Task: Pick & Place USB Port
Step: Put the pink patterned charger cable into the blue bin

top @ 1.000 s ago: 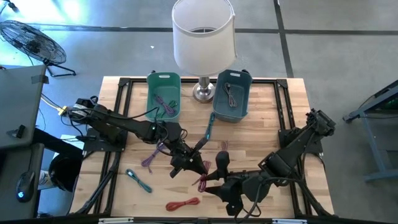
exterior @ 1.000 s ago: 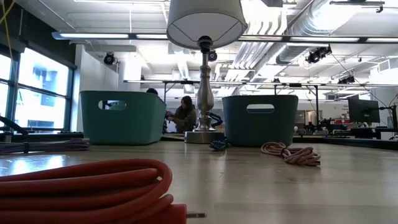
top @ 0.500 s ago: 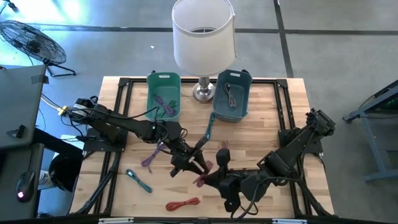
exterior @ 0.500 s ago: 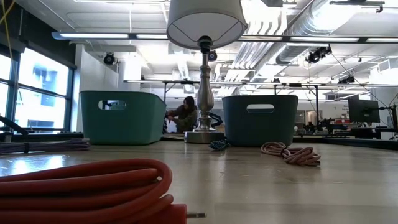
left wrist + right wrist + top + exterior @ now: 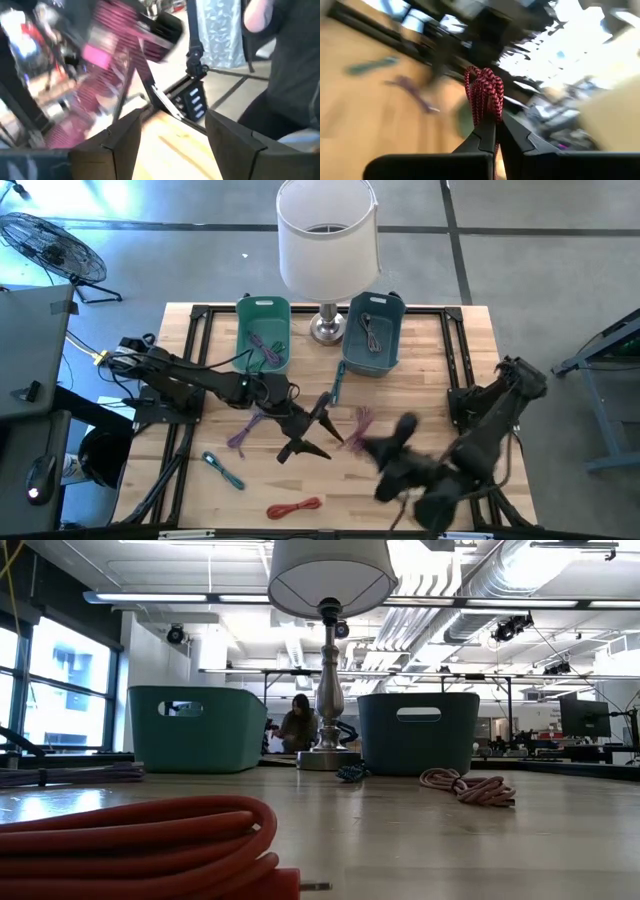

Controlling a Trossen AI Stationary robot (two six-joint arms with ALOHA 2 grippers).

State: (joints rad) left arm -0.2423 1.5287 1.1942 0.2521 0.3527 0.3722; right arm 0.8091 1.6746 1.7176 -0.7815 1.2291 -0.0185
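Observation:
The USB cable is a bundled coil of red-and-black braided cord (image 5: 484,92). My right gripper (image 5: 493,131) is shut on it above the middle of the table, and shows blurred in the high view (image 5: 378,448). In the left wrist view the cable is a pink blur (image 5: 112,65) beyond my left gripper (image 5: 175,137). My left gripper (image 5: 316,430) stands open just left of it, with nothing between its fingers. My right gripper pinches the lower end of the cable coil (image 5: 487,120) between its two shut fingers. The loops stick out past the fingertips. The coil is lifted clear of the table.
A green bin (image 5: 264,332) and a blue bin (image 5: 372,330) flank a lamp (image 5: 327,240) at the far edge, each holding a cable. Loose on the table lie a purple cable (image 5: 243,430), two teal cables (image 5: 222,470) (image 5: 335,385), a red one (image 5: 293,507) and a pink coil (image 5: 470,785).
My right gripper has shut on the braided cable while my left gripper has opened and let it go. The right gripper has then swung fast toward the table's right edge with the cable, lifting it away from the left gripper.

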